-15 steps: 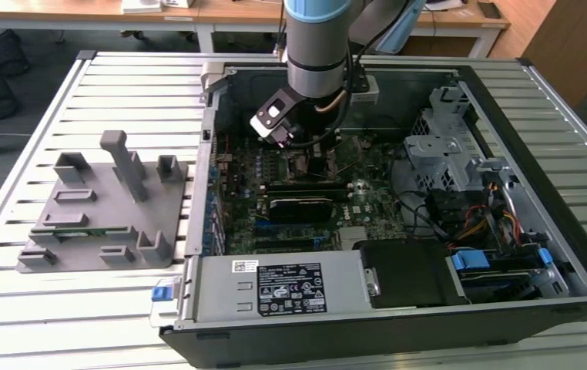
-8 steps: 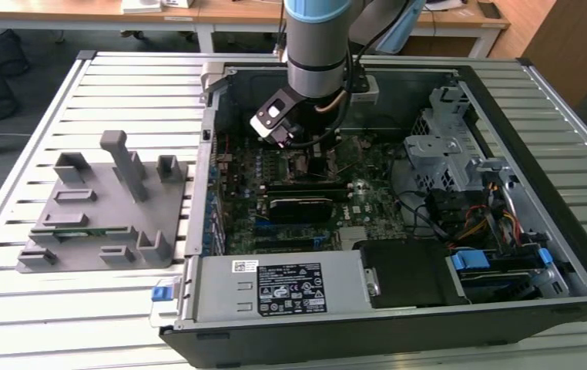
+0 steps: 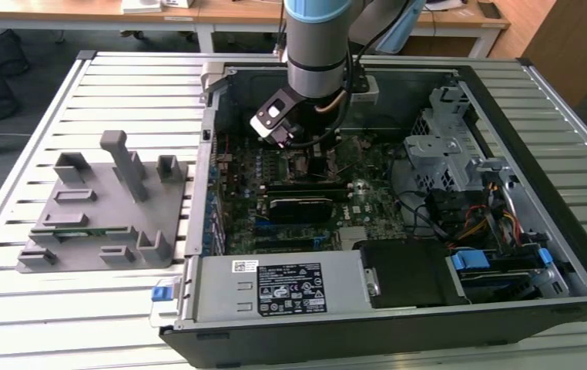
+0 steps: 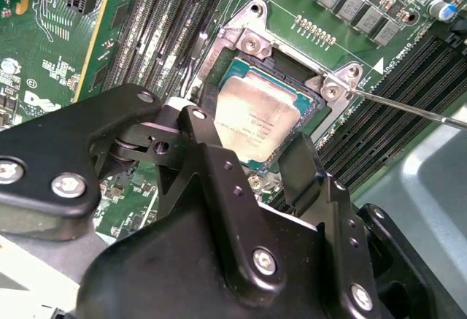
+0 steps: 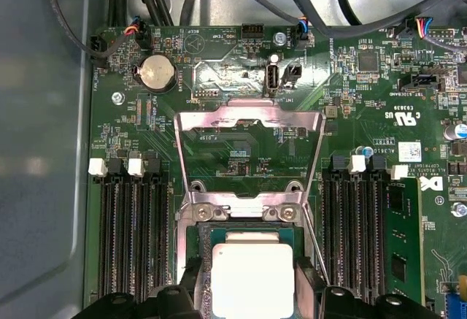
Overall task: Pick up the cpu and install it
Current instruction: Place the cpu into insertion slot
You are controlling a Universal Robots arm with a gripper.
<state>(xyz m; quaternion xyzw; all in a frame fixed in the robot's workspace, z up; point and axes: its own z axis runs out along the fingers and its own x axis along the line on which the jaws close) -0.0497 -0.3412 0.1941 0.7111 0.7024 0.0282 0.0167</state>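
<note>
cpu (image 4: pixel 259 122) seated in socket (image 4: pixel 248 41), between spread fingers (image 4: pixel 303 177).

You have a black-and-white printed label (image 3: pixel 291 289) on the silver metal power supply box (image 3: pixel 222 297), with a small white sticker (image 3: pixel 244 267) just beside it; the lines on both are too small to make out. Faint grey print crosses the silvery-white square cpu (image 4: pixel 259 122), blurred past reading. White silkscreen lettering and marks dot the green motherboard (image 5: pixel 350 93), inverted in the first wrist view
</note>
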